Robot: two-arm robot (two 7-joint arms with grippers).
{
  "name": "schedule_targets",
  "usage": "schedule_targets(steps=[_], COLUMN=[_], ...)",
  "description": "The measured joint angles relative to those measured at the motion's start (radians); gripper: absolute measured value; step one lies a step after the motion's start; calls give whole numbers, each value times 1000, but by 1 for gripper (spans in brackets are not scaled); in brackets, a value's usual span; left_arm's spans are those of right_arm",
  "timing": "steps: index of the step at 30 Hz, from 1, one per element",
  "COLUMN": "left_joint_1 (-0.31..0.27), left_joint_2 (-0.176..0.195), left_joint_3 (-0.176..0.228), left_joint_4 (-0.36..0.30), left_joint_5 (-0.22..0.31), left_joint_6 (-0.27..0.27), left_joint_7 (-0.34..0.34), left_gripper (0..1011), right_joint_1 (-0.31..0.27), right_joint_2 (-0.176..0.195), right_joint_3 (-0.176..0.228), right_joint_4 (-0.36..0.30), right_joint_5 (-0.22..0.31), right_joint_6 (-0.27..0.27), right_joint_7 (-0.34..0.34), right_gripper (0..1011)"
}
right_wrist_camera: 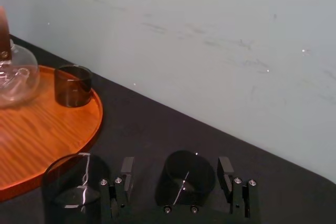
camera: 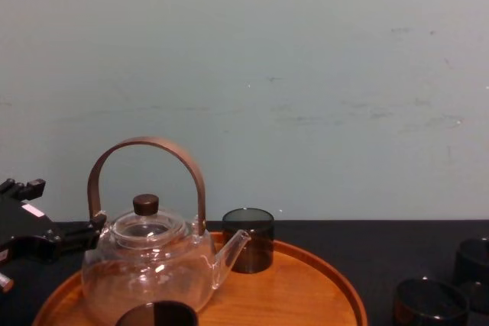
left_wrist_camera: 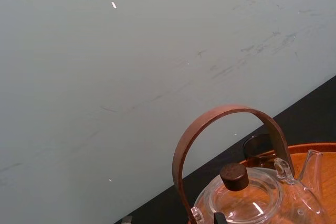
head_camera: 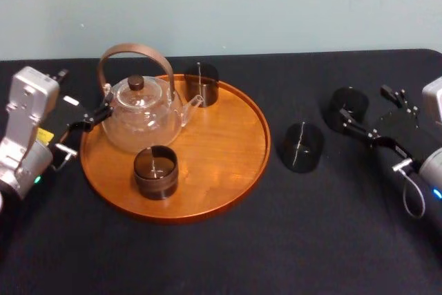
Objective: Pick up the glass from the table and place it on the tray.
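Right gripper (right_wrist_camera: 176, 162) open, short of small dark smoked glass (head_camera: 347, 105) on matte black worktop (head_camera: 311, 240), not yet clamped. Twin glass (head_camera: 302, 146) just outside one jaw: closing or lifting may knock it. Round orange-brown wooden tray (head_camera: 259, 150) beyond twin; low carry may clip rim. Left gripper (head_camera: 90, 119) idle by clear glass teapot (head_camera: 141, 112).

The left arm (head_camera: 26, 119) is boxy silver-grey, yellow-labelled; the right gripper (right_wrist_camera: 176, 174) is black with silver screws (right_wrist_camera: 235, 180); a thin wire loop (head_camera: 414, 197) sits behind it.
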Motion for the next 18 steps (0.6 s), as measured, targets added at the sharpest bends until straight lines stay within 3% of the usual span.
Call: schedule_targets(steps=[18], left_joint_1=[0], left_joint_2=[0], left_joint_3=[0], left_joint_4=[0], left_joint_5=[0], left_joint_6=[0], left_joint_7=[0], left_gripper=[1010], right_joint_1=[-110], right_joint_2=[2], right_joint_3=[34], right_joint_4=[-86], right_joint_5=[-1], right_joint_6=[10], right_joint_7=[50], right_gripper=[1002])
